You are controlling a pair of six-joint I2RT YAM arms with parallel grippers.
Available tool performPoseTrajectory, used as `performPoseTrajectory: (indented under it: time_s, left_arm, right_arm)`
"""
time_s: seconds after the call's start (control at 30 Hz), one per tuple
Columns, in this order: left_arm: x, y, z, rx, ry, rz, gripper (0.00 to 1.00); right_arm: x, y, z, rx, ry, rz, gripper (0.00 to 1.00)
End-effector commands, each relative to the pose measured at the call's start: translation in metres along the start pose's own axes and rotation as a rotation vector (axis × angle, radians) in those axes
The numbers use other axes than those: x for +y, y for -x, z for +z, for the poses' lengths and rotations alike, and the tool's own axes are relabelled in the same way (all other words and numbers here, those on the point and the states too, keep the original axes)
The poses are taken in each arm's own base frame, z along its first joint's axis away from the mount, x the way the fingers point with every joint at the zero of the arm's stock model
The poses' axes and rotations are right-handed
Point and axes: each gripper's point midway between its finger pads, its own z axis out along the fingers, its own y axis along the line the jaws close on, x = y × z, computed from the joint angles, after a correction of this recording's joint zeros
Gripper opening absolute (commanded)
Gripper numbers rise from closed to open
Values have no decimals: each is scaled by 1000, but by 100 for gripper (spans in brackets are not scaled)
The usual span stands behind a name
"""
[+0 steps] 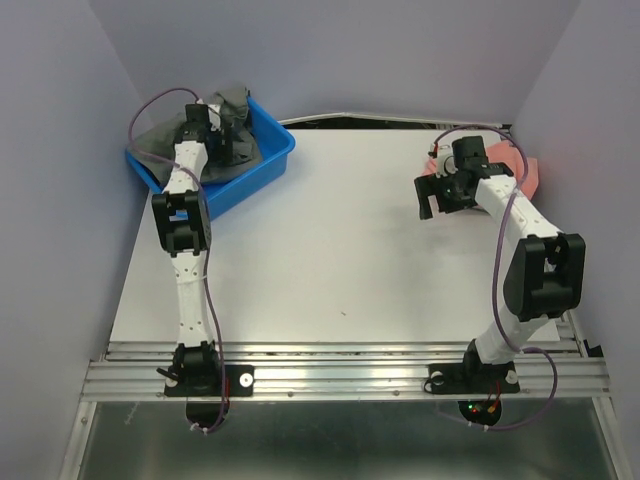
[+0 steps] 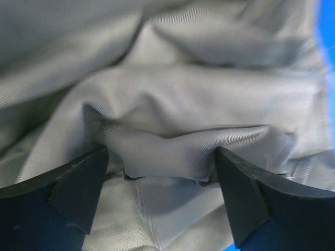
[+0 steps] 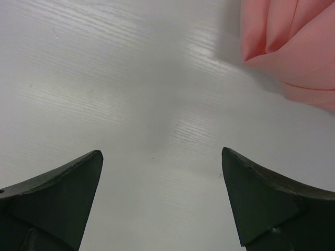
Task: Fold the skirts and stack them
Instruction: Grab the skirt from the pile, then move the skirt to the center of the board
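Presently, the grey skirt [image 1: 236, 99] lies bunched inside the blue tub [image 1: 281, 146] at the far left corner of the tabletop [image 1: 340, 250], with some cloth spilling over the tub's far and left rims. The left arm [image 1: 186, 215] reaches forward into the tub. In the left wrist view, the left fingers [image 2: 78, 188] are spread wide and set down into the grey cloth [image 2: 199, 94]. A raised fold of that cloth runs across the gap from one tip to the other and appears to touch both inner faces. The fingers are not pressed together on it. A strip of the tub's blue wall shows at the right edge of that view.

The pink skirt [image 1: 531, 172] lies at the far right edge of the tabletop, partly hidden behind the right arm [image 1: 520, 240]. In the right wrist view, the right fingers [image 3: 261, 198] are spread apart over bare white tabletop [image 3: 131, 94], with nothing between them. The pink skirt [image 3: 293, 47] sits ahead of and outboard of the right-hand tip, clear of both fingers, showing soft folds.
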Motion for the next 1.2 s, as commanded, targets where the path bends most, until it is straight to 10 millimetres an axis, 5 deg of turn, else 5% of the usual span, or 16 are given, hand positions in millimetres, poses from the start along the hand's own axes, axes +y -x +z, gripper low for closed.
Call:
performPoseTrajectory:
  time_s: [0.0, 0.1, 0.17, 0.2, 0.23, 0.37, 0.4, 0.5, 0.67, 0.77, 0.93, 1.07, 1.17]
  left_arm:
    - [14, -27, -2, 107, 93, 44, 86]
    - [12, -20, -9, 93, 79, 43, 56]
    - [0, 7, -26, 21, 10, 32, 12]
    - [0, 19, -35, -11, 11, 32, 12]
    - [-5, 33, -44, -50, -13, 28, 0]
    - [-16, 122, -117, -317, -91, 9, 0]
    - [-17, 156, -152, -434, -101, 12, 0]
    - [-23, 213, -223, -655, -138, 4, 0]
    - [-37, 278, -330, -979, -227, -12, 0]
    - [-45, 297, -374, -1101, -298, -33, 0]
    - [-72, 322, -482, -1355, -468, -15, 0]
    - [-114, 309, -556, -1423, -691, 52, 0]
    - [-142, 290, -580, -1398, -807, 131, 0]
  right_arm:
    - [-8, 29, -16, -78, -30, -24, 100]
    - [-5, 28, -18, -81, -18, -21, 100]
    - [-1, 29, -19, -86, 0, -14, 100]
    - [0, 29, -20, -88, 4, -8, 100]
    - [2, 30, -21, -93, 13, -5, 100]
    - [9, 37, -28, -127, 47, 10, 100]
    - [12, 39, -30, -134, 60, 14, 100]
    - [17, 42, -33, -152, 83, 20, 100]
    - [23, 50, -40, -190, 112, 33, 100]
    - [29, 56, -46, -212, 144, 35, 100]
    - [35, 63, -51, -239, 178, 45, 100]
    - [40, 69, -57, -261, 201, 48, 100]
    - [41, 71, -59, -269, 205, 49, 100]
